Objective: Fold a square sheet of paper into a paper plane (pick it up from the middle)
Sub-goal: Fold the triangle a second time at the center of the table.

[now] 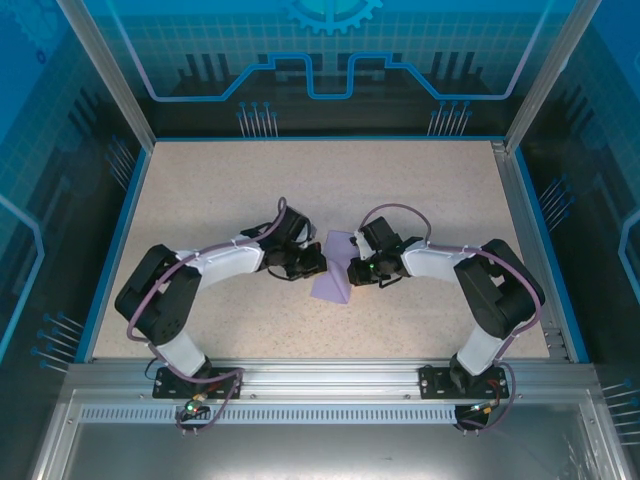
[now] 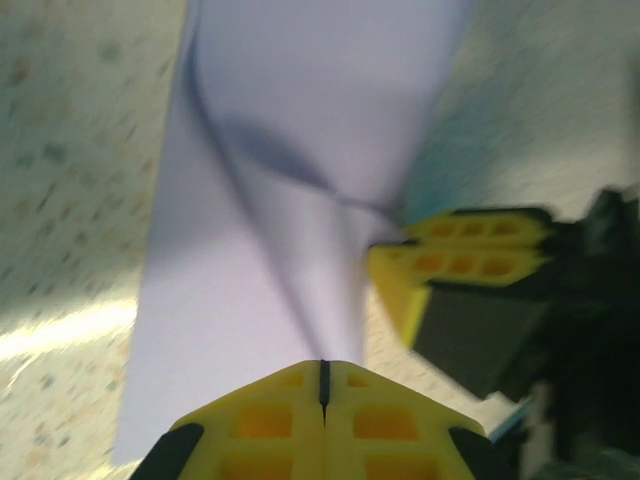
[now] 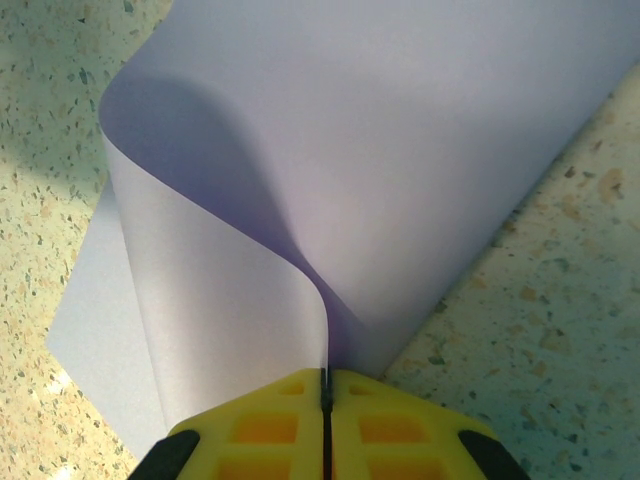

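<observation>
At the left of the overhead view, the left arm bends in from its base toward the middle of the speckled surface (image 1: 300, 180). There the left claw (image 1: 312, 262) is above the left edge of the square sheet of paper (image 1: 333, 272). In its own wrist camera, the left claw (image 2: 323, 372) has its yellow fingers pressed together with only a dark seam between them. The lavender sheet (image 2: 280, 200) stays wide and passes beneath the fingertips (no pinch on it, as far as the blurred picture shows).

The paper sits about mid-surface between the two claws, partly flat on the surface and partly lifted into a soft curl. At its right edge is the right claw (image 1: 352, 268), which the left wrist view shows as a yellow block (image 2: 400, 255) against the sheet's right side.

In the right wrist view, the right claw (image 3: 326, 385) is closed tight on a raised fold of the paper (image 3: 400, 150). The curled layer runs straight into the slit between the fingers, and the lower layer rests on the surface (image 3: 540, 300).
</observation>
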Robot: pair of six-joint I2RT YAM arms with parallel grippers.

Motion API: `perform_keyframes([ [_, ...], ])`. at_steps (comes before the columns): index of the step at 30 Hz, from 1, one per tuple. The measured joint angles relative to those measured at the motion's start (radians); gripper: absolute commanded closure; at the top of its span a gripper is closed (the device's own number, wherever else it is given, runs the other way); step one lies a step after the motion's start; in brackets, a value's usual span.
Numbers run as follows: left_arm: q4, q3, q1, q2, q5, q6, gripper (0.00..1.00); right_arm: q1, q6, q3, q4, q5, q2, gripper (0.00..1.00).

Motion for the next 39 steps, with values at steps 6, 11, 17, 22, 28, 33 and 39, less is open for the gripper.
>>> perform_keyframes([
  [6, 0.186, 0.000, 0.015, 0.046, 0.092, -0.085, 1.00, 0.000, 0.000, 0.000, 0.008, 0.000, 0.003, 0.92],
  [11, 0.244, 0.000, 0.015, 0.108, 0.118, -0.121, 1.00, 0.000, 0.000, 0.000, 0.013, 0.000, 0.005, 0.92],
  [17, 0.274, 0.000, 0.015, 0.125, 0.125, -0.136, 1.00, 0.000, 0.000, 0.000, 0.013, 0.000, 0.006, 0.92],
  [22, 0.280, -0.005, 0.015, 0.141, 0.126, -0.136, 1.00, 0.000, 0.000, 0.000, 0.013, 0.000, 0.006, 0.92],
  [28, 0.278, -0.016, 0.015, 0.151, 0.126, -0.134, 1.00, 0.000, 0.000, 0.000, 0.013, 0.000, 0.006, 0.92],
  [33, 0.278, -0.016, 0.015, 0.170, 0.126, -0.131, 1.00, 0.000, 0.000, 0.000, 0.013, 0.000, 0.006, 0.92],
  [39, 0.277, -0.016, 0.015, 0.204, 0.121, -0.126, 1.00, 0.000, 0.000, 0.000, 0.013, 0.000, 0.006, 0.92],
])
